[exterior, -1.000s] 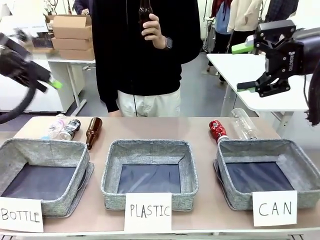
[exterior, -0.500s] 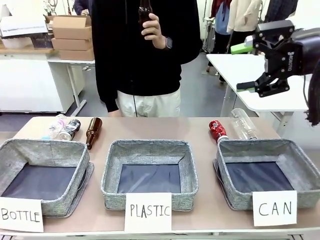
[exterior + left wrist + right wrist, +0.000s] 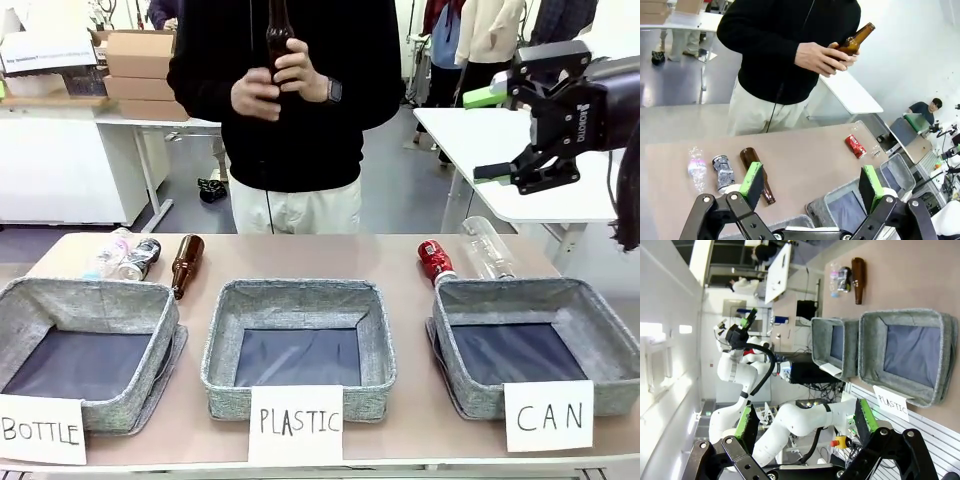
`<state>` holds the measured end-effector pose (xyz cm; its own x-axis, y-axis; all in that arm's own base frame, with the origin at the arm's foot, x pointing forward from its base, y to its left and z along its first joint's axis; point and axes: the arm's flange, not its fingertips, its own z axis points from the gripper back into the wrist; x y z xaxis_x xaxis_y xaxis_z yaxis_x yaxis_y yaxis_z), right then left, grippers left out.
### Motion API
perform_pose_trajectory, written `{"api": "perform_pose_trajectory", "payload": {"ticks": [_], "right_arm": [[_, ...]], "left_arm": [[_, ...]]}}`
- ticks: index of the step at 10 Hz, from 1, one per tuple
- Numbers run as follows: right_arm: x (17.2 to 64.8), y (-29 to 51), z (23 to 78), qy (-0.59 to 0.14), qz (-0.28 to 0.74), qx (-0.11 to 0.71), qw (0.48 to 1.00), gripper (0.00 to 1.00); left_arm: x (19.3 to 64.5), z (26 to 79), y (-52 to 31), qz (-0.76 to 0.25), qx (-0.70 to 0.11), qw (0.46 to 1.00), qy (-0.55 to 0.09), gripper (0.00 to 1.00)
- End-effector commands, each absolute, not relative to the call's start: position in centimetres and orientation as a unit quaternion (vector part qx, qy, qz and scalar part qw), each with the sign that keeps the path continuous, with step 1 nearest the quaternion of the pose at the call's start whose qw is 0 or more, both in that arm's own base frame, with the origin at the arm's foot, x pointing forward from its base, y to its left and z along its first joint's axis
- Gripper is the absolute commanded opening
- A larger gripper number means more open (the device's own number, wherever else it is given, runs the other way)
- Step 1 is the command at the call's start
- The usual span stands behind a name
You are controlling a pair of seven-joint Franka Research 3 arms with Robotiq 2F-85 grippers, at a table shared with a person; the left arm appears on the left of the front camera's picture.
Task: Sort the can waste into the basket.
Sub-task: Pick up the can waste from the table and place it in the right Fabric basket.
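Observation:
The shiny red can (image 3: 433, 260) lies on the table just behind the far left corner of the grey basket (image 3: 510, 288) carded "CAN", whose dark liner is bare. The black and silver can (image 3: 140, 258) lies at the table's far left, behind the "BOTTLE" basket. My right gripper (image 3: 482, 135) hangs open high above the table's right end, holding nothing. My left gripper (image 3: 811, 182) is open and bare too, looking down from high up on the black and silver can (image 3: 723, 171) and the red can (image 3: 855, 146).
The person across the table holds a brown bottle (image 3: 280, 35) in both hands. On the table lie another brown bottle (image 3: 186, 264), a clear plastic bottle (image 3: 110, 252) by the black and silver can, and a second clear bottle (image 3: 487, 248) beside the red can. Baskets carded "PLASTIC" (image 3: 298, 293) and "BOTTLE" (image 3: 90, 290) stand alongside.
My left arm has left the front view's upper left corner. The person has lowered the bottle and put the second hand on it. My right gripper has stayed put.

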<state>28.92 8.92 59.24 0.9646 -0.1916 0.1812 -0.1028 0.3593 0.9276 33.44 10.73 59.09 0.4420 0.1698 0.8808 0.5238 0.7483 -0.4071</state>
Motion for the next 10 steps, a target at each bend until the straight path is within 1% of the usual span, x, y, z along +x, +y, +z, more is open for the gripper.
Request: {"api": "perform_pose_trajectory", "payload": {"ticks": [1, 10], "right_arm": [[29.12, 9.19, 59.27, -0.136, -0.019, 0.576, 0.806, 1.0], [29.12, 9.19, 59.27, -0.136, -0.019, 0.576, 0.806, 1.0]], "left_arm": [[33.2, 59.8, 11.06, -0.11, -0.34, 0.782, -0.511, 1.0], [33.2, 59.8, 11.06, -0.11, -0.34, 0.782, -0.511, 1.0]]}}
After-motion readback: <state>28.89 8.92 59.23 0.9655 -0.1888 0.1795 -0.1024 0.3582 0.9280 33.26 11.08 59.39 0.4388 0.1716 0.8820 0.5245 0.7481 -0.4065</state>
